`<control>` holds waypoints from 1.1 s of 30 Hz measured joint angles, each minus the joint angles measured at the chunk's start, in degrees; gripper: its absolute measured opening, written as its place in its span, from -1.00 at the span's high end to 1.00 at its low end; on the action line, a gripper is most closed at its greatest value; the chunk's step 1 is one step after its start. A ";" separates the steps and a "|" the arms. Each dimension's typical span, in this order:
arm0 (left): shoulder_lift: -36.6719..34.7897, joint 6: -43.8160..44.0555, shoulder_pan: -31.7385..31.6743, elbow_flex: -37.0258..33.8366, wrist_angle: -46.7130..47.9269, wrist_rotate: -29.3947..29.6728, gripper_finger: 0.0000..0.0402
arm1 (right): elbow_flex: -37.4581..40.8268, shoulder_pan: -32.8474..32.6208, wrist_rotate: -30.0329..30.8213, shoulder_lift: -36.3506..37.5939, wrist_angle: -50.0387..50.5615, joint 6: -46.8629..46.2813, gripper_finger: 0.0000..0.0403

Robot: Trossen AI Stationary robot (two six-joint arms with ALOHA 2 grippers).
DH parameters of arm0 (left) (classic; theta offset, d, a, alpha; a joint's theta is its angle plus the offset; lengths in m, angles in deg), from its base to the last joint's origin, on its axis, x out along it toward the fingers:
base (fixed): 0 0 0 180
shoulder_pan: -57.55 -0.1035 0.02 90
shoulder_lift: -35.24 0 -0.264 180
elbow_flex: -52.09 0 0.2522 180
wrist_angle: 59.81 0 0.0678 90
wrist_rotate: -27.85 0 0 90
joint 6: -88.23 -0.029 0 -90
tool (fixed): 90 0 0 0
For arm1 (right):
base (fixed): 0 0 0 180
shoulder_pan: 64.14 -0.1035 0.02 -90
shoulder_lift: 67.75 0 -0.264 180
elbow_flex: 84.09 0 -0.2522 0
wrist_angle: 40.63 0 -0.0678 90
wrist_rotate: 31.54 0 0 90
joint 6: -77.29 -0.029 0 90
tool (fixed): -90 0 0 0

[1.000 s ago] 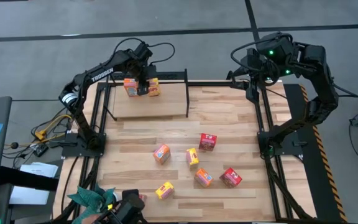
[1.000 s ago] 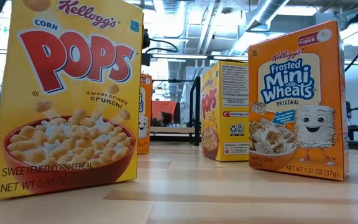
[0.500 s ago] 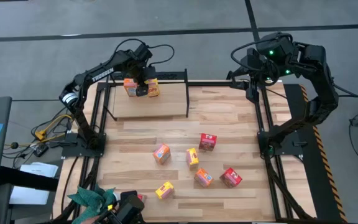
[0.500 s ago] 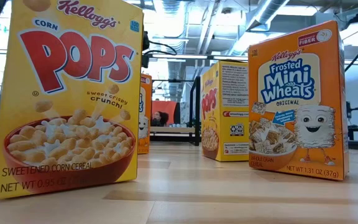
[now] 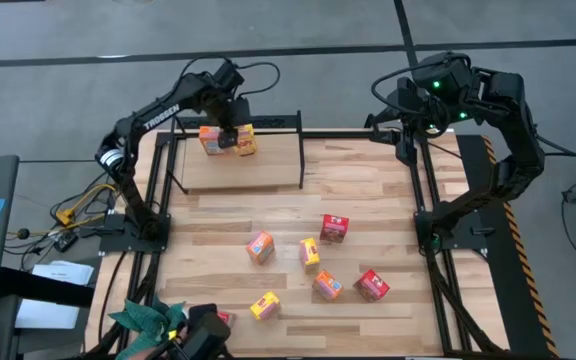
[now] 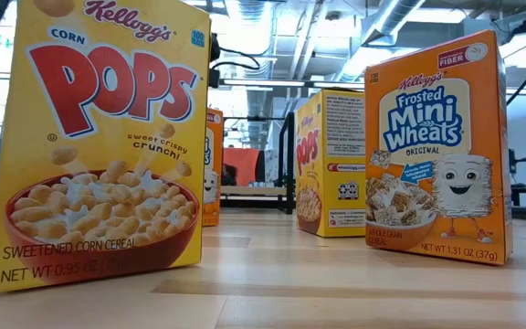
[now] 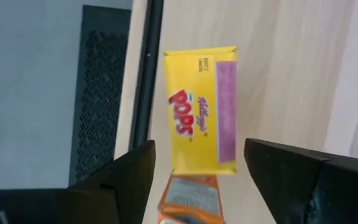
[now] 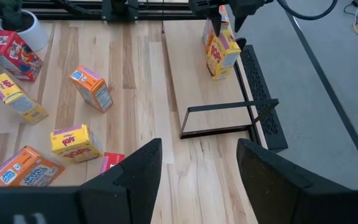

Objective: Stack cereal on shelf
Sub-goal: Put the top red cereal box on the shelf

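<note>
The shelf (image 5: 268, 165) is a light board in a black tube frame at the table's far left. On its far left end stand an orange cereal box (image 5: 208, 138) and a yellow Pops box (image 7: 201, 127), the latter also in the high view (image 5: 247, 141). My left gripper (image 7: 199, 148) hangs open just above them, a finger on either side of the yellow box and clear of it; in the high view it (image 5: 226, 128) sits between the two boxes. My right gripper (image 8: 197, 168) waits open, high over the far right corner.
Several loose cereal boxes lie on the table's middle and near part: red (image 5: 334, 228), orange (image 5: 260, 246), yellow (image 5: 310, 252), orange (image 5: 327, 286), red (image 5: 372, 285), yellow (image 5: 265, 305). The shelf's right half is bare board. A plant pot (image 8: 23, 28) stands at the near left corner.
My left gripper has risen off the two boxes on the shelf, still pointing down at them. Both boxes have stayed where they stood on the board.
</note>
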 joint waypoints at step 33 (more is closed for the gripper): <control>-20.16 20.93 41.01 -14.34 -39.03 6.18 -0.19 | -0.01 0.00 -0.03 0.00 2.23 1.97 -0.15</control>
